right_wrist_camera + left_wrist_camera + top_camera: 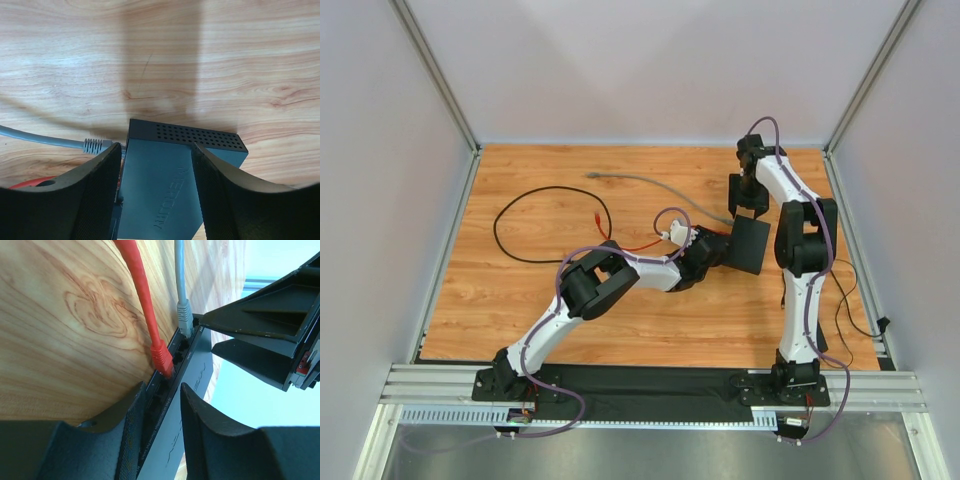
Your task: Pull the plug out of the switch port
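Observation:
The switch (752, 250) is a flat black box, raised at a tilt off the wood table. A red plug (162, 357) and a grey plug (184, 315) sit in ports on its edge. My left gripper (713, 254) is shut across the thin port edge of the switch (192, 385), just short of the red plug, one finger under it and one on its top face. My right gripper (748, 208) is open over the far end of the switch (160, 190), one finger beside the grey plug (95, 145), the other on the top face.
The red cable (642, 245) and the grey cable (650, 185) run left and back across the table. A black cord (520, 215) loops at the left. A thin black wire (845, 300) lies at the right edge. Walls and frame posts enclose the table.

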Motion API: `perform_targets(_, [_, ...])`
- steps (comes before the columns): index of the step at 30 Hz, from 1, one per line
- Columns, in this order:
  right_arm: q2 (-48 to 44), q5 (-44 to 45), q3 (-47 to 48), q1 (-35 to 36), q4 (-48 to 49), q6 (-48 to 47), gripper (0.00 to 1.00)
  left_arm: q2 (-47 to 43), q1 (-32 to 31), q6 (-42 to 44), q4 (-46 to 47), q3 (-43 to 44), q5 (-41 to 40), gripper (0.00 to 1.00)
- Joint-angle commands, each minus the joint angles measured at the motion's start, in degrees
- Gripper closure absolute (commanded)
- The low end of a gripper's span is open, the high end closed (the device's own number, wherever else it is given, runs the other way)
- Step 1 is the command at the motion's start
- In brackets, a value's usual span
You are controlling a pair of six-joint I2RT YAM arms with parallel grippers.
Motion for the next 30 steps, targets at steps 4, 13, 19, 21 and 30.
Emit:
perform_targets(4, [-1.6,-1.7,0.3,-0.2,0.8,0.5,0.41,1.4,0.7,-1.3,-1.1,-1.3,1.3,0.58])
perform_targets(13, [-0.6,-1.4,-0.1,-0.2,-1.9,0.1,0.43,0.5,1.2,-0.8,-1.4,-2.4,0.9,0.58])
perform_targets(19, [-1.8,-1.5,-2.1,0.4,-2.2,0.0,0.44,0.7,1.5,-2.2,-0.6,-2.7,1.8,0.59])
perform_targets(21, [-1.9,-1.6,-2.8,0.7,-2.2,0.0,0.45,0.5,1.6,-2.2,-0.5,-3.1,1.8,0.59])
perform_targets(30, [-4.9,-3.2,-8.8,2.0,0.1,0.9,0.46,-0.4,1.9,-3.2,-0.9,-4.3,2.2,0.59])
